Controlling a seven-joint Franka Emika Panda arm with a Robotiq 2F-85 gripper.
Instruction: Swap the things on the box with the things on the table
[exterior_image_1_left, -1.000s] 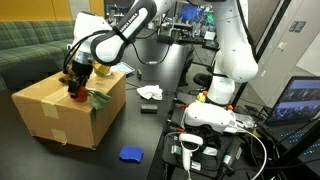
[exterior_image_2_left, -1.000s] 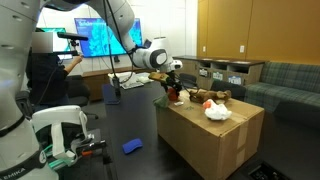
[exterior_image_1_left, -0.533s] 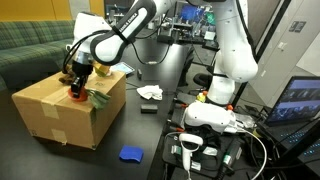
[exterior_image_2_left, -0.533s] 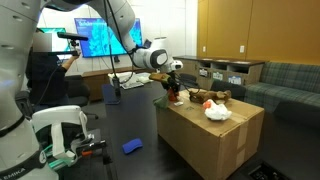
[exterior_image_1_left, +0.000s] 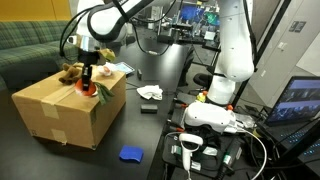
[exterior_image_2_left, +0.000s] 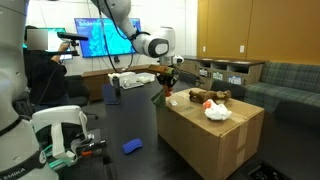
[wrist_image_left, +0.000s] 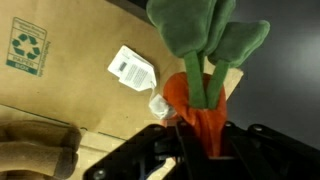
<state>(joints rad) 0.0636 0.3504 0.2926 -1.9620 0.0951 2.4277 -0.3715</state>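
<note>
The black table (exterior_image_1_left: 150, 135) is shiny. My gripper (exterior_image_1_left: 87, 72) pinches the toy carrot (wrist_image_left: 197, 100) above a corner of the box (exterior_image_1_left: 55, 110). I should lift slowly, holding tight.

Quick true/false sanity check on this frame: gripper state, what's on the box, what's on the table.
1. The gripper is shut on the orange plush carrot with green leaves. True.
2. The small flat blue object lies on the tan cardboard box. False: it lies on the glossy black table.
3. A brown plush toy sits on the box. True.
4. The box flaps stand open. False: they are closed.
</note>
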